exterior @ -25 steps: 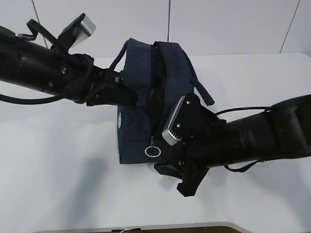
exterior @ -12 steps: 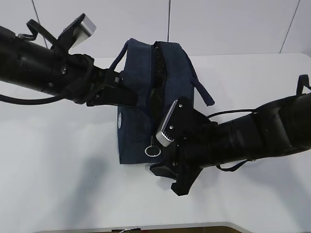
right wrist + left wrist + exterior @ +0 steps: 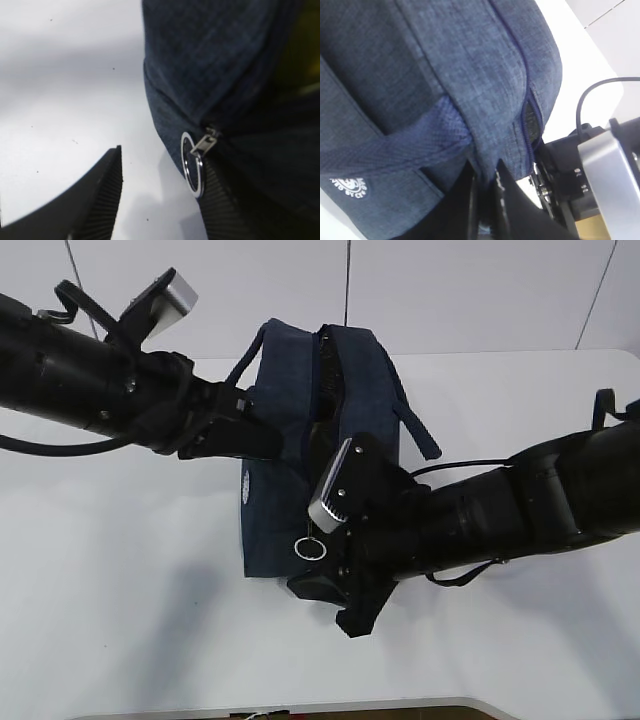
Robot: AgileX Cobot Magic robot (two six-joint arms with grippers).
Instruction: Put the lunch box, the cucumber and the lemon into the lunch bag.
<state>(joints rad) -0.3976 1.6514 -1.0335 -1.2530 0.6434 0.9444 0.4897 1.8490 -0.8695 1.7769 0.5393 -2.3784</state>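
Right wrist view, ridged black fingers, metal ring pull, denim-like lunch bag

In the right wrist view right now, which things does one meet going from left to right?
Left finger → bare white table → metal ring pull → navy lunch bag.

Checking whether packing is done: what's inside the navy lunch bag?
Through the half-open zipper of the boxy navy fabric lunch bag, only a dim yellowish patch shows in the right wrist view. Fabric covers everything else inside.
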